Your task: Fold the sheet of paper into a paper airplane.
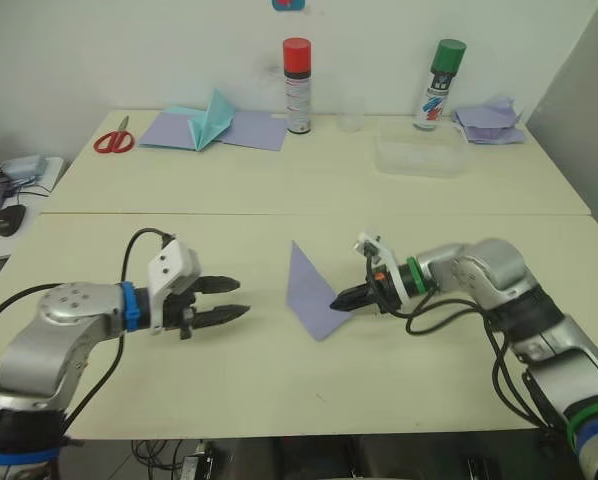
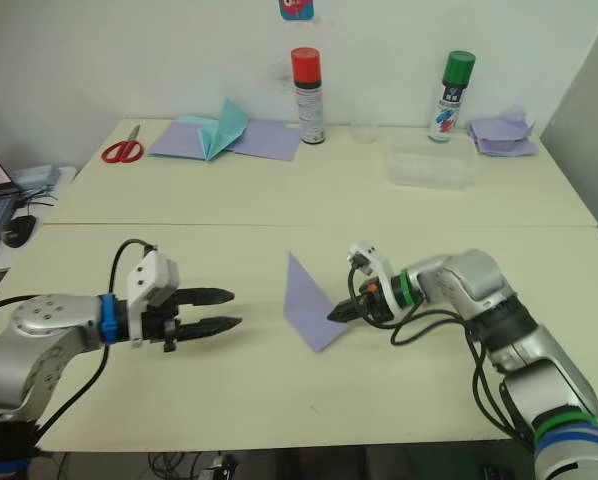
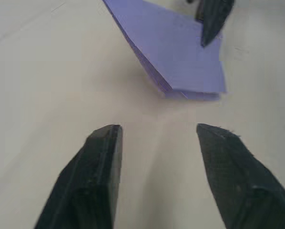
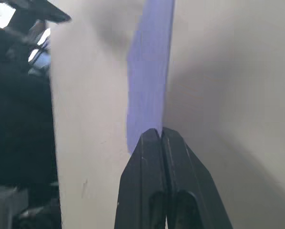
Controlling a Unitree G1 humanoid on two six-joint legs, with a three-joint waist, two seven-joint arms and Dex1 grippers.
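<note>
Held at the centre of the frame above the pale table [image 1: 229,390], the folded lavender sheet of paper [image 1: 309,295] forms a pointed wedge. The right gripper [image 1: 341,299], fingers pressed together, pinches its right edge. The left gripper [image 1: 237,300], left of centre, points at the wedge with its fingers apart, holding nothing and not touching it.

Such thin paper could tear or slip free if the right gripper tugs, and a push from the left gripper could likely crush the creases. The left wrist view reveals stacked layers along the fold; the head views instead show scissors [image 1: 113,140] and two spray cans at the top of the frame.
</note>
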